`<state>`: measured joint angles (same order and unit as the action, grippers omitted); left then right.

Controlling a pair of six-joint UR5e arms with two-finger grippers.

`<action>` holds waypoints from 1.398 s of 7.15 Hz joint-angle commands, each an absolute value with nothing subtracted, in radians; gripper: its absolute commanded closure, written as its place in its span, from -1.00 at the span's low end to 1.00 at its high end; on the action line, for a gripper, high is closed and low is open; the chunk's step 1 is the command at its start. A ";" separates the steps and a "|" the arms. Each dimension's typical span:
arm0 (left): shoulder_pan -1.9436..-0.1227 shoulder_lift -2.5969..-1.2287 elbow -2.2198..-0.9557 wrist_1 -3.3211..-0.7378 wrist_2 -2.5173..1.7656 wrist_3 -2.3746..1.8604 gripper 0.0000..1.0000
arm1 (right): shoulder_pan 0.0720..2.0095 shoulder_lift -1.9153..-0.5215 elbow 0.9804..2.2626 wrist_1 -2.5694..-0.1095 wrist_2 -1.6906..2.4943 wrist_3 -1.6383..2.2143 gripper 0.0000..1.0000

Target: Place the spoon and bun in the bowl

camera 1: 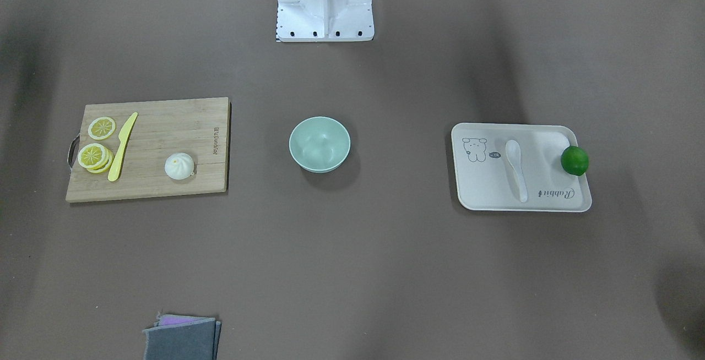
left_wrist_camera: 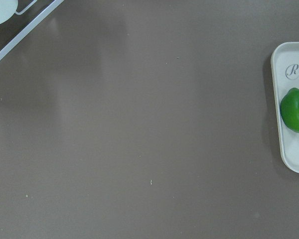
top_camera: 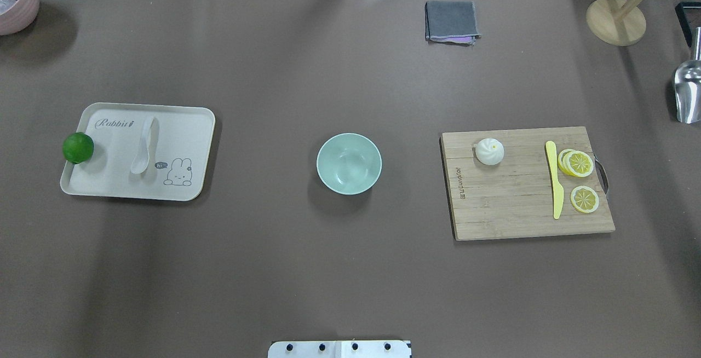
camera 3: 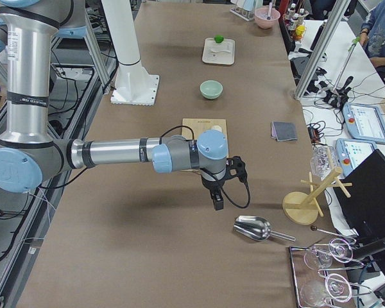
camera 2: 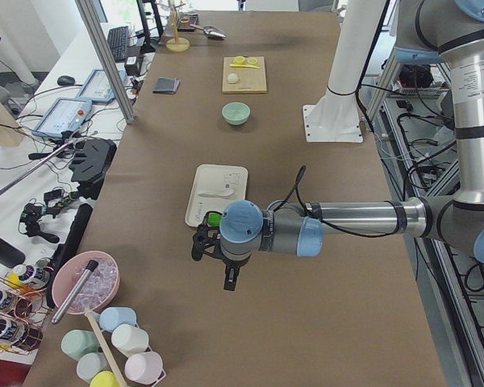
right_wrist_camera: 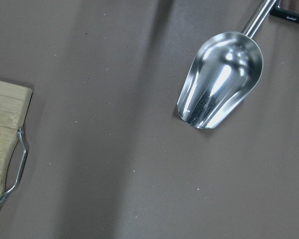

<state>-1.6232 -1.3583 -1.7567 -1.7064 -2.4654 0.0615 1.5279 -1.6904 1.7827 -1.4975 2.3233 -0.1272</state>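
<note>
- Brown table (top_camera: 350,270) with a smooth cover holds all the things.
- The mint-green bowl (top_camera: 349,163) stands upright in the middle of the table.
- The white bun (top_camera: 489,151) sits on a wooden cutting board (top_camera: 520,210). The board is on the robot's right side, well apart from the bowl.
- A yellow plastic knife (top_camera: 556,185) lies on the same board, between the bun and the lemon slices (top_camera: 584,199).
- The white spoon (top_camera: 143,147) lies flat in a beige tray (top_camera: 181,128) on the robot's left side, well apart from the bowl. Its scoop end points toward the robot, near a little bunny drawing.
- A green lime (top_camera: 78,148) sits at the tray's outer end, against the rim.
- A folded grey cloth (top_camera: 451,21) lies on the far side of the table.
- The left gripper (camera 2: 202,243) hangs over the bare table, near the lime end of the tray. It touches nothing. I cannot tell if its 2 fingers are apart or together.
- The right gripper (camera 3: 217,199) hangs over the table between the cutting board and a shiny metal scoop (right_wrist_camera: 220,79). It touches nothing. I cannot tell how its fingers stand either.
</note>
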 commanded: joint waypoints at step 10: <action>-1.625 -1.321 -1.816 -1.773 -2.490 0.017 -0.97 | 1.528 -1.727 1.795 -1.427 2.486 -0.112 -1.00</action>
